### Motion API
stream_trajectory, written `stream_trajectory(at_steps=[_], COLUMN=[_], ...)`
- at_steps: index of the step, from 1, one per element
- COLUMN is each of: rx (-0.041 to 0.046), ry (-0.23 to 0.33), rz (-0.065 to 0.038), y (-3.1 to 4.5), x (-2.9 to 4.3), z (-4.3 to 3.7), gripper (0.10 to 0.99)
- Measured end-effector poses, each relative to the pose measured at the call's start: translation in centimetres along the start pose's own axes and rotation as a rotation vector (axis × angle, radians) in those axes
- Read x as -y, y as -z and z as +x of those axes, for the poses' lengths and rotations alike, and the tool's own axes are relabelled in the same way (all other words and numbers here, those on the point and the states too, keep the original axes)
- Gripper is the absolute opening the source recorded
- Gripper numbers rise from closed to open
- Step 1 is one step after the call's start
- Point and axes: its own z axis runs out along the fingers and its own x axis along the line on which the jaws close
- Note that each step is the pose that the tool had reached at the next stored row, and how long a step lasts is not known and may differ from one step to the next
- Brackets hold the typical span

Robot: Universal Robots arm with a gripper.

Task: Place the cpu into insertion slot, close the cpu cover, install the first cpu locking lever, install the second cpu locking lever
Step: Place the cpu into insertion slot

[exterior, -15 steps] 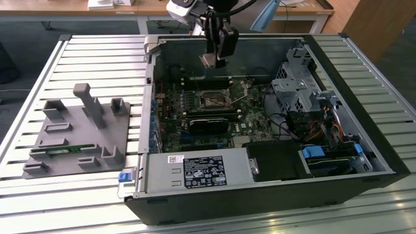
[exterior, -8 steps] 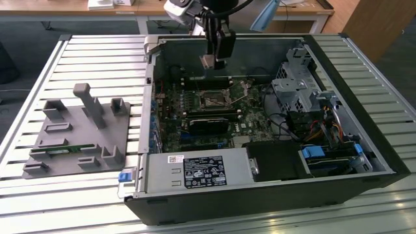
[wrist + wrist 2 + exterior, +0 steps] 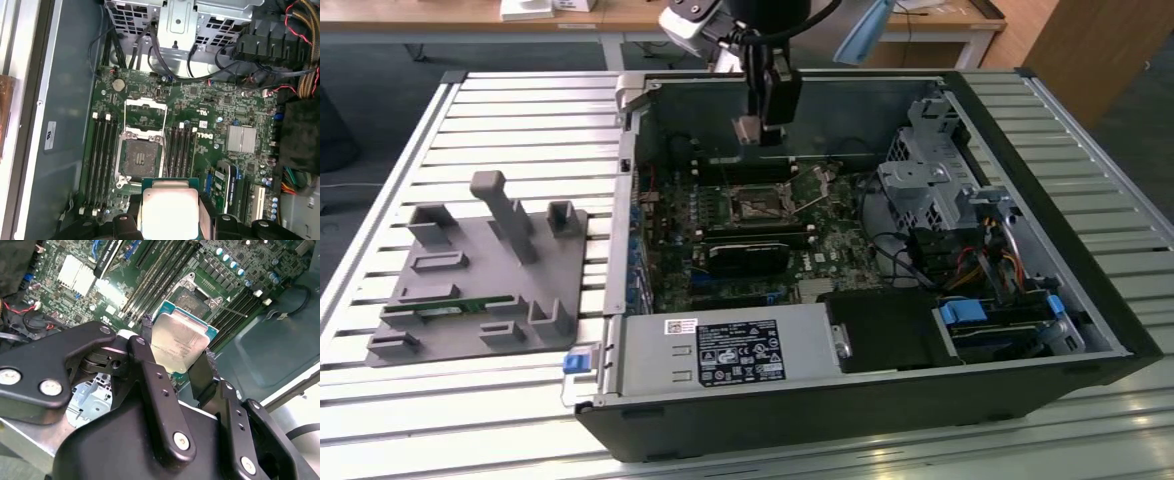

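Clamped shut on the cpu (image 3: 181,337) by two opposite edges, black fingers (image 3: 150,372) of the gripper (image 3: 175,354) pressing in from either side, silvery top showing in both wrist views. Held in the air off the green board (image 3: 225,100), touching nothing below and not yet in the insertion slot (image 3: 139,157). Just past the chip, that slot lying bare with its dark centre exposed. Hinged up from the slot's far edge, the cpu cover (image 3: 145,103), a thin shiny frame standing open. Flanking the slot on both sides, long black memory slots (image 3: 102,160). Farther out, tangled cables and a grey metal drive cage (image 3: 180,20). Seen from the exterior view, gripper (image 3: 761,128) hanging inside the open computer case (image 3: 1067,330), over the slot (image 3: 754,203). Under the case, a slatted metal table (image 3: 400,130). Well apart toward the exterior view's left, a grey fixture (image 3: 480,270) with upright posts.
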Motion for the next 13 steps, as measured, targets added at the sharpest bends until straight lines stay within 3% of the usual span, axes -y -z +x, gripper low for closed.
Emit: stream_trajectory(at_steps=[13], rx=[0.0004], ry=[-0.011], rz=[0.001], y=[-1.93], x=[-0.15], z=[0.59], gripper=[0.537])
